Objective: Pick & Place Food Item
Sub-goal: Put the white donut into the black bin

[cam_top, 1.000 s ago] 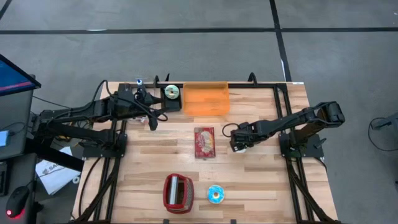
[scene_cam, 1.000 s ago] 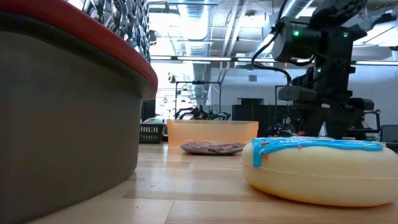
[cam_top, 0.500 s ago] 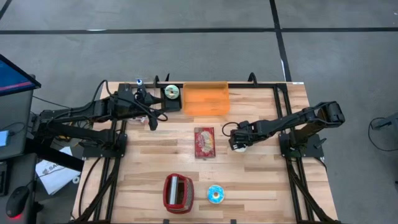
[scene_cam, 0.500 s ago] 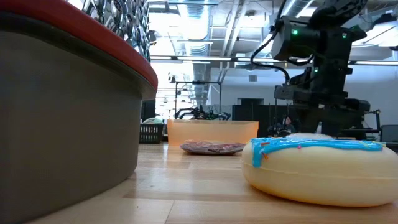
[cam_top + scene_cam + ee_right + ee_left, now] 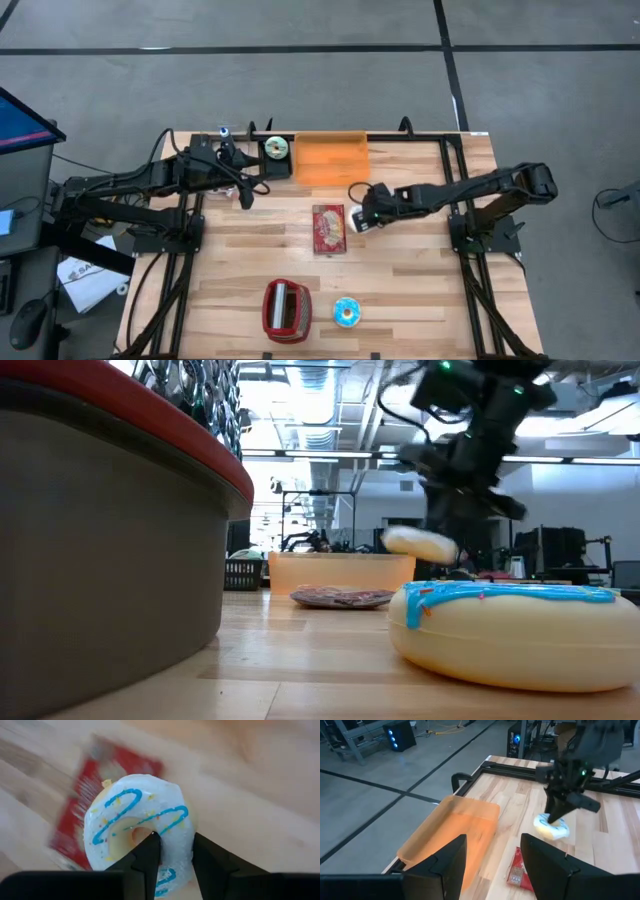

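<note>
A white-iced donut with blue drizzle [image 5: 140, 822] hangs above the table next to a red food packet [image 5: 328, 229], with my right gripper [image 5: 175, 857] shut on it. In the low view the donut [image 5: 421, 545] floats clear of the wood. An orange bin [image 5: 330, 161] stands at the far edge. My left gripper [image 5: 492, 865] waits open at the far left, above the table, with nothing between its fingers. My right gripper has one finger [image 5: 149, 851] in the donut's hole and the other outside the ring, pinching the ring's near part [image 5: 176, 847] between them. The fingers slant down from the table's right side. The donut hangs tilted below them, lifted clear of the table.
A blue-iced donut [image 5: 347, 312] and a red-rimmed container lie near the front edge. Another donut [image 5: 276, 149] sits left of the orange bin. Bare wood lies right of the red packet.
My right gripper has taken hold of the white donut, risen and swung toward the table's left, tipping less steeply. The donut, lying on the table a second ago, now hangs clear beside the red packet.
</note>
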`<action>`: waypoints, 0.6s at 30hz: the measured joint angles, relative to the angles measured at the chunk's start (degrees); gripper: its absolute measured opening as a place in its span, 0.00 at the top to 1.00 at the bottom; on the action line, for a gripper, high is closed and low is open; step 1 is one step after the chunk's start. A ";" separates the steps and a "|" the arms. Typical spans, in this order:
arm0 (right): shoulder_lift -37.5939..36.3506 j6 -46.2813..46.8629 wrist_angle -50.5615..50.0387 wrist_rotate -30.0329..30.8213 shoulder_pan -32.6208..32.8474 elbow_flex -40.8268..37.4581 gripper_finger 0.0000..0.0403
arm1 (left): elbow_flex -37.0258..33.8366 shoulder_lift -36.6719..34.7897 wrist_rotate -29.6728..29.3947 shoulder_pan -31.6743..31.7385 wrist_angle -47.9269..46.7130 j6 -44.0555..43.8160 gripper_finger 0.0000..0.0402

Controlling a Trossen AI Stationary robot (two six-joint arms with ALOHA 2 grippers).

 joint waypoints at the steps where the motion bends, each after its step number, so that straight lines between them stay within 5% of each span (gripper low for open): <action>1: 0.00 -1.29 0.18 0.47 -0.48 1.07 0.75 | 0.00 -0.16 -0.01 0.00 -0.23 -0.01 0.55; 11: 0.58 -20.31 2.71 1.61 -10.38 13.31 0.75 | 0.04 -2.49 -12.05 0.00 -9.12 -1.57 0.55; 18: 5.10 -33.31 4.21 -4.10 -19.87 21.81 0.75 | 0.02 -4.03 -19.52 0.00 -18.73 -9.72 0.55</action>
